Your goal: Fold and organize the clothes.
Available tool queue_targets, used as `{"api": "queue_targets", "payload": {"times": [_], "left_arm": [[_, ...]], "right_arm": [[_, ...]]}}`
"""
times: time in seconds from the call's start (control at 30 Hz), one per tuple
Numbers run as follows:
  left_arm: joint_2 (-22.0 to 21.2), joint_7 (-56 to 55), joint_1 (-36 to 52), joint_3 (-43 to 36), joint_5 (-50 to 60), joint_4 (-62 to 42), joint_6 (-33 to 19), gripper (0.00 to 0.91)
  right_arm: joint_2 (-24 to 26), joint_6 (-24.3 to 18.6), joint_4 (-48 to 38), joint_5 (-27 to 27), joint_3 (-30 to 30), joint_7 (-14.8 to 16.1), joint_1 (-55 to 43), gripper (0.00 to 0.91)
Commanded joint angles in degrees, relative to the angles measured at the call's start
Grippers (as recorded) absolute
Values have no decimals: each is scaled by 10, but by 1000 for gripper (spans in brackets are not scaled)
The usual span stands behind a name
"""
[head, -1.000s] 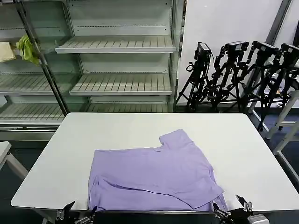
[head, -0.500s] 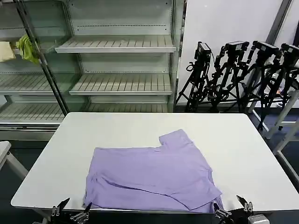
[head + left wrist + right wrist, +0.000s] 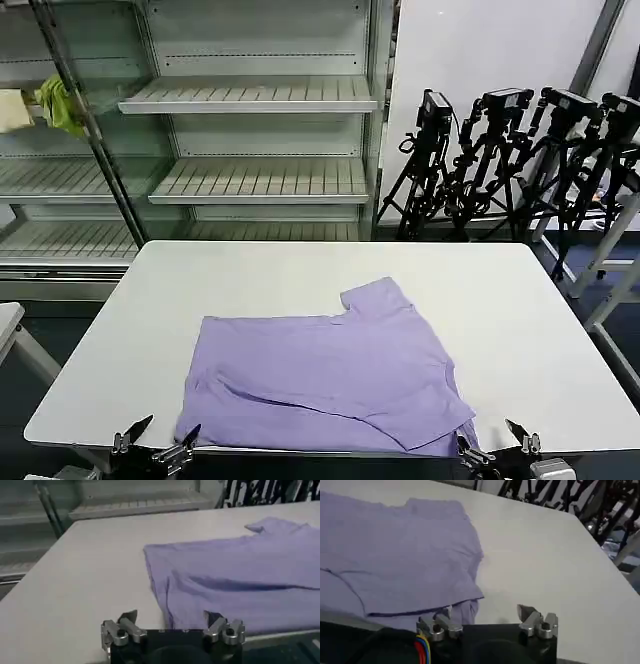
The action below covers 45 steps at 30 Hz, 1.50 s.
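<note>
Behind T-shirt [image 3: 325, 375]: shelves [image 3: 250, 95], tripods [image 3: 510, 160]

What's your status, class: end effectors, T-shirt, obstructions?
Left end effector and right end effector open, at near table edge. Lavender T-shirt partly folded on white table. No obstructions seen.

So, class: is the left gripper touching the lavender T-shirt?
Cannot tell. In the left wrist view the open left gripper sits at the lavender T-shirt's near edge, contact unclear.
</note>
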<state>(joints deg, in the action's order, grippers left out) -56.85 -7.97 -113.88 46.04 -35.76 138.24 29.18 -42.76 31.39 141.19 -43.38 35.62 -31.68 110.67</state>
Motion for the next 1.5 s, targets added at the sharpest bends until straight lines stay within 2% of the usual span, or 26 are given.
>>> {"api": "queue_targets", "payload": {"times": [0.03, 0.1, 0.17, 0.2, 0.27, 0.33, 0.53, 0.77, 1.2, 1.5], "left_arm": [[-1, 1, 81, 15, -71, 0, 12, 907], [2, -4, 135, 13, -89, -14, 26, 907], [5, -5, 177, 12, -101, -22, 36, 907], [8, -7, 199, 11, -110, -28, 39, 907], [13, -7, 230, 6, -122, -45, 39, 907], [15, -7, 265, -8, -128, -67, 39, 907], [17, -6, 374, -69, -150, -172, 40, 907], [38, -2, 447, -108, -182, -256, 40, 907], [45, 9, 485, -157, -175, -307, 40, 907], [48, 12, 484, -178, -164, -315, 40, 907]], "right_arm": [[-2, 10, -8, -44, 6, 13, -108, 907], [-7, 15, -17, -64, 8, 17, -167, 907], [-6, 11, -26, -62, 7, 43, -199, 907], [-6, 11, -32, -59, 5, 45, -220, 907], [-4, 13, -53, -52, -4, 76, -270, 907], [-8, 17, -76, -52, -17, 91, -324, 907], [-32, 19, -174, -83, -63, 120, -450, 907], [-40, 19, -248, -123, -139, 118, -529, 907], [-70, 19, -346, -87, -271, 109, -631, 907], [-81, 18, -366, -74, -312, 105, -644, 907]]}}
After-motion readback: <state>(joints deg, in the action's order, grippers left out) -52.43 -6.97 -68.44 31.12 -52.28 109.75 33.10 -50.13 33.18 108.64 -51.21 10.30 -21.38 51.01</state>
